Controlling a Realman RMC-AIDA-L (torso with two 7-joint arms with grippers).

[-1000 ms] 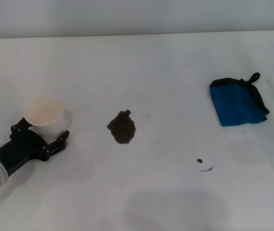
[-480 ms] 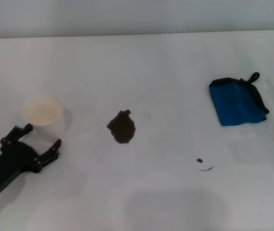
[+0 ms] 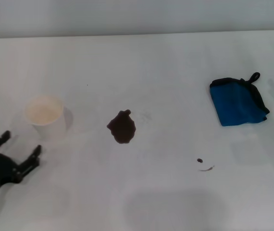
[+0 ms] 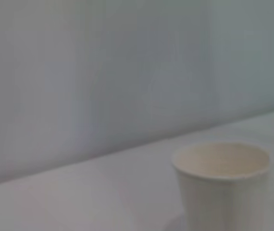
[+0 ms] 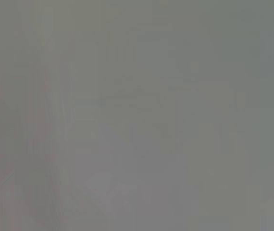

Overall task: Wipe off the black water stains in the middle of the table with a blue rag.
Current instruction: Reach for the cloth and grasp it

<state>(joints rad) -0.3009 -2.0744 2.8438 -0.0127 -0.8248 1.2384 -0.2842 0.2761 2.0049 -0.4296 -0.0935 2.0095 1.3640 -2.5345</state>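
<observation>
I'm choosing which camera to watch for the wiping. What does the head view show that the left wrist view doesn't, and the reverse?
Only the head view shows the black water stains, the blue rag lying apart from them on the robot's right, and the open left tool near the cup. Both views show the wall behind the cup. Both show the white paper cup standing upright on the table.

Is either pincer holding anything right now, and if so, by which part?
Nothing is held. The left pincer is open, apart from the paper cup. The blue rag lies untouched; the right pincer is out of view.
</observation>
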